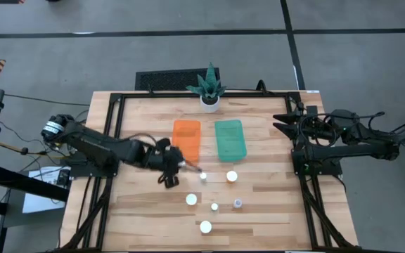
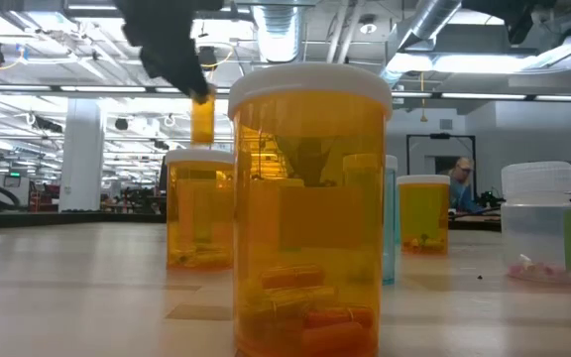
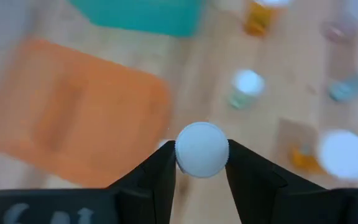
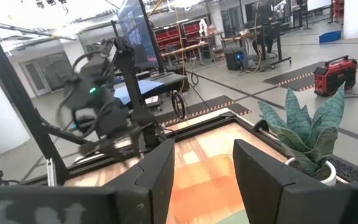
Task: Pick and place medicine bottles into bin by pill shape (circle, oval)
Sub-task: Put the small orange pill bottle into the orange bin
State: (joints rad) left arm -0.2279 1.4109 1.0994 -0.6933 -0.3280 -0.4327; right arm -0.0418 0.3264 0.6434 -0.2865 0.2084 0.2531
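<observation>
My left gripper [image 1: 185,167] is shut on a narrow orange medicine bottle [image 2: 202,119] with a white cap [image 3: 202,149]. It is just near of the orange bin [image 1: 186,138], with the green bin [image 1: 230,139] beside it. Several other white-capped bottles stand upright on the wood, among them one [image 1: 203,176] close to the gripper, one [image 1: 231,176] near the green bin and one [image 1: 205,226] by the near edge. My right gripper [image 4: 204,149] is open and empty at the table's right side [image 1: 281,121]. My left gripper pinches the round white cap's rim [image 3: 179,155] on two opposite sides between its two fingertips, coming from above. The low view shows the orange body hanging upright below the fingers, lifted clear of the table and higher than the caps of the standing bottles.
A white pot with a green plant [image 1: 210,97] stands at the far edge behind the bins. Black frame rails [image 1: 115,119] run along the table's sides. Bare wood lies at the near left [image 1: 132,218].
</observation>
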